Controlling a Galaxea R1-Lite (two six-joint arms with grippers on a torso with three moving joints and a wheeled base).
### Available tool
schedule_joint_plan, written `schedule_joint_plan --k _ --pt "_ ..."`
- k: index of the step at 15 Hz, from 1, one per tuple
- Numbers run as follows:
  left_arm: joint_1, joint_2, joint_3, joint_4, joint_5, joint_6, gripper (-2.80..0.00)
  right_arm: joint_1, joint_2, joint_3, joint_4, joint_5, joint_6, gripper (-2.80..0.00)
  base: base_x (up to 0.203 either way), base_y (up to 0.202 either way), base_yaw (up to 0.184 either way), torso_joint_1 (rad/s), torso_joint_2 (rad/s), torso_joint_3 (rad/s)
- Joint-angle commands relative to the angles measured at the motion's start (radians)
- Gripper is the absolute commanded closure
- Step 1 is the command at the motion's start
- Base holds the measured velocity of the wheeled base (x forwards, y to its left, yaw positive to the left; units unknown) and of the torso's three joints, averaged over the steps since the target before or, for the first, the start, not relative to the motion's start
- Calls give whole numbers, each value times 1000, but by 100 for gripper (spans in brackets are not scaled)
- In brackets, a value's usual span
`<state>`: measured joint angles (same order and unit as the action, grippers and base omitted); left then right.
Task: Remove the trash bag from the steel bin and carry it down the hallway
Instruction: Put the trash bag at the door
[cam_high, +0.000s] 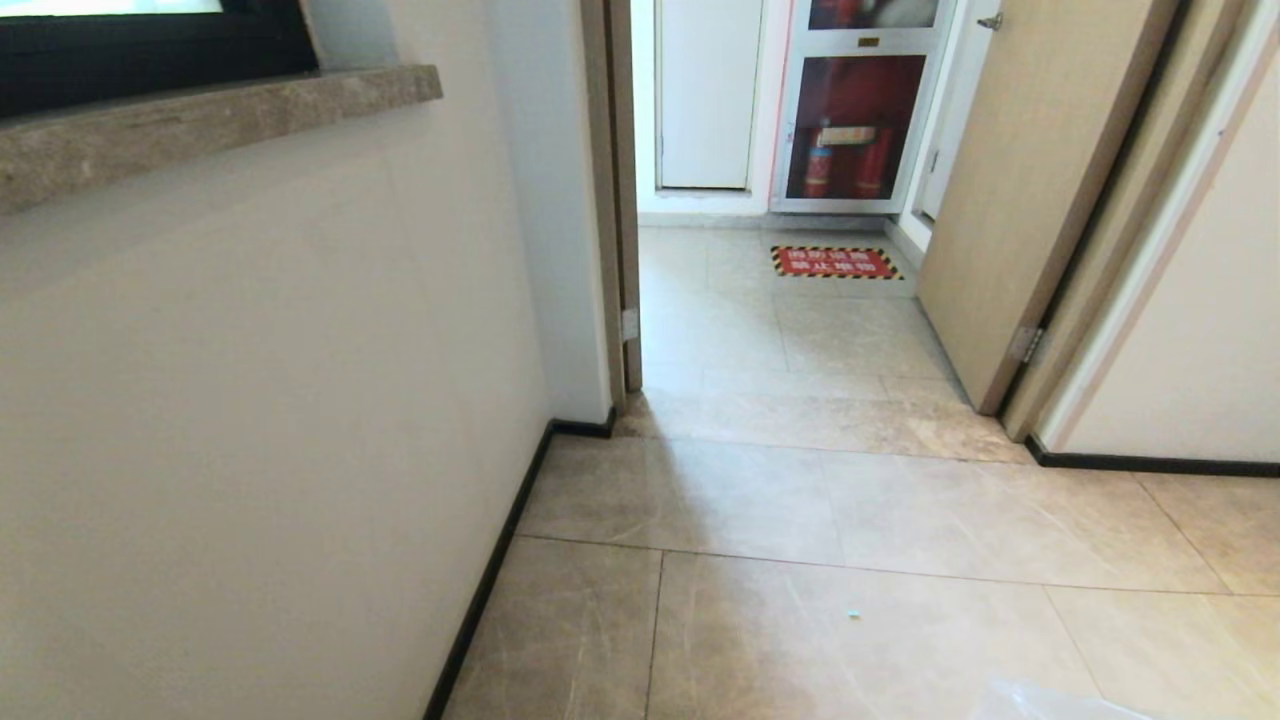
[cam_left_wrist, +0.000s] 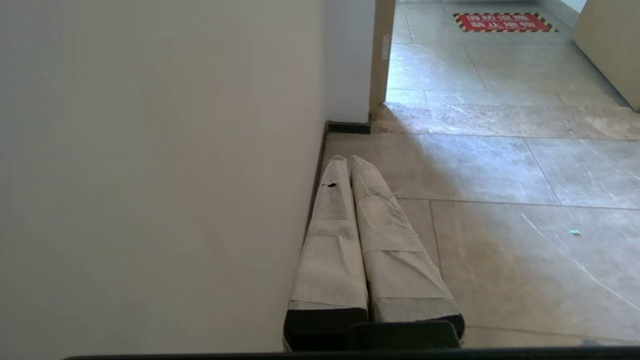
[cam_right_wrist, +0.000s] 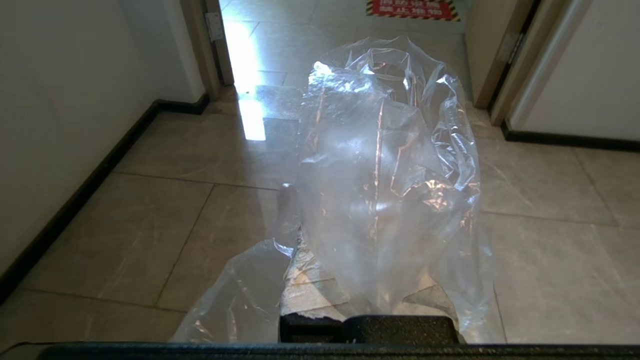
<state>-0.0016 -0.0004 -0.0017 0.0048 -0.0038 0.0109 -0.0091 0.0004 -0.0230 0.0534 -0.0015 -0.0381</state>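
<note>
**Inspector A:** Reporting on the right gripper (cam_right_wrist: 320, 280): its cloth-wrapped fingers are sitting pressed together on the thin, crinkly clear plastic trash bag (cam_right_wrist: 385, 190), which is billowing up over them in the right wrist view. In the head view only a pale corner of the bag is showing, at about five o'clock on the bottom edge. The brushed-steel bin is appearing in no view.

**Inspector B:** And the left gripper (cam_left_wrist: 350, 162)?

**Inspector A:** Its two wrapped fingers are lying closed against each other, holding nothing, just beside the white wall (cam_left_wrist: 160, 175) and black baseboard (cam_left_wrist: 315, 185).

**Inspector B:** Route ahead?

**Inspector A:** The glossy grey-beige tiled hallway (cam_high: 800, 500) is running towards twelve o'clock, through a tan wooden door frame (cam_high: 622, 200), with an open tan door (cam_high: 1030, 180) at one o'clock and a red hazard-striped floor marking (cam_high: 835, 262) beyond.

**Inspector B:** Risks?

**Inspector A:** In my judgement, the slick film may be slipping out of the pinch under jolts from driving. The loose bag could be snagging on the door edge or hinge. The left fingers, so near the wall, may be scraping it if the base veers.
</note>
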Motion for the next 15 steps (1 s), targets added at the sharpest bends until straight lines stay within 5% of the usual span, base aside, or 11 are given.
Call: schedule_joint_plan --k 1,10,15 --pt "2 0 0 0 -1 0 0 1 0 0 0 0 0 0 -200 -178 -2 3 1 6" --pt "2 0 2 -6 2 -5 0 1 1 0 0 0 0 0 -191 -192 -1 3 1 3" --pt "2 0 2 -6 4 -1 0 1 0 0 0 0 0 0 -24 -35 -1 4 0 2"
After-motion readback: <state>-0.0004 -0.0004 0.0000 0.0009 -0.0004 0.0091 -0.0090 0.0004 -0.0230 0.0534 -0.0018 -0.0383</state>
